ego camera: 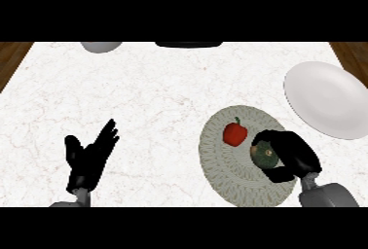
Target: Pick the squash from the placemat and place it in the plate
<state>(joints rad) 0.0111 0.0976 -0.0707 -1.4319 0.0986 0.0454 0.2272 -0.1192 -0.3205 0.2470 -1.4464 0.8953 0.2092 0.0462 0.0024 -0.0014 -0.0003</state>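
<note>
Curling round the squash (264,154), the right hand (293,154) hides most of it; only a dark green patch with a pale stem end shows between thumb and fingers. The squash lies on the right half of the round woven placemat (226,168), whose lower edge is cut off by the view's bottom. Just beside the squash, to its left on the same mat, sits a red pepper (235,133), close to the hand's fingertips but apart from them. The white plate (327,99) lies up and to the right of the placemat, near it, its right side running off the view. At the counter's (144,97) far edge a grey rounded thing (101,46) and a black thing (189,44) are both cut off and hard to identify. The left hand (87,158) rests open at the lower left, fingers straight and spread, holding nothing.
</note>
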